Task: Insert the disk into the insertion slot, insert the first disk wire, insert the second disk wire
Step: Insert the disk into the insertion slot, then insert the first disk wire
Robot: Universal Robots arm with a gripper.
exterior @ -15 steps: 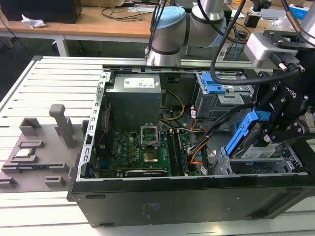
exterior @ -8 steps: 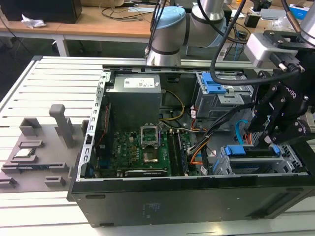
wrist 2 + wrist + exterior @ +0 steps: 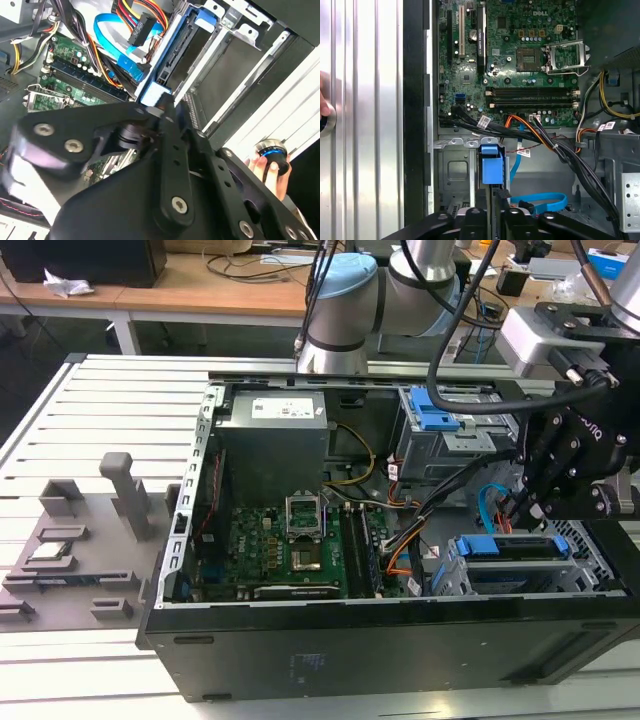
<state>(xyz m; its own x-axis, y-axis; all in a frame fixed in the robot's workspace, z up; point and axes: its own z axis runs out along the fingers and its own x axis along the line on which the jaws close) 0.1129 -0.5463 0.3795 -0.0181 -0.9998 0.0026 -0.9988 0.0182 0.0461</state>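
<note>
The disk (image 3: 505, 548), framed by its bright blue carrier, lies inside the insertion slot (image 3: 455, 575), a grey metal cage at the case's front corner on the exterior view's right. My gripper (image 3: 518, 515) hangs just above it, fingers shut with nothing visible between them. In the second wrist view the gripper's tip (image 3: 166, 106) sits against the blue tab of the disk (image 3: 156, 92). A loose blue flat wire (image 3: 131, 66) and a black plug on coloured wires (image 3: 145, 22) lie beside the slot (image 3: 240, 55). In the first wrist view the gripper (image 3: 492, 212) is just behind the disk (image 3: 491, 167); the blue wire (image 3: 540, 202) curls alongside.
The open case holds a green motherboard (image 3: 290, 550), a grey power supply (image 3: 275, 435) and a larger cage with a blue latch (image 3: 440, 420). Black cable bundles (image 3: 560, 150) cross near the slot. A person's hand (image 3: 270, 167) rests on a knob outside the case. Grey fixtures (image 3: 80, 540) stand on the table.
</note>
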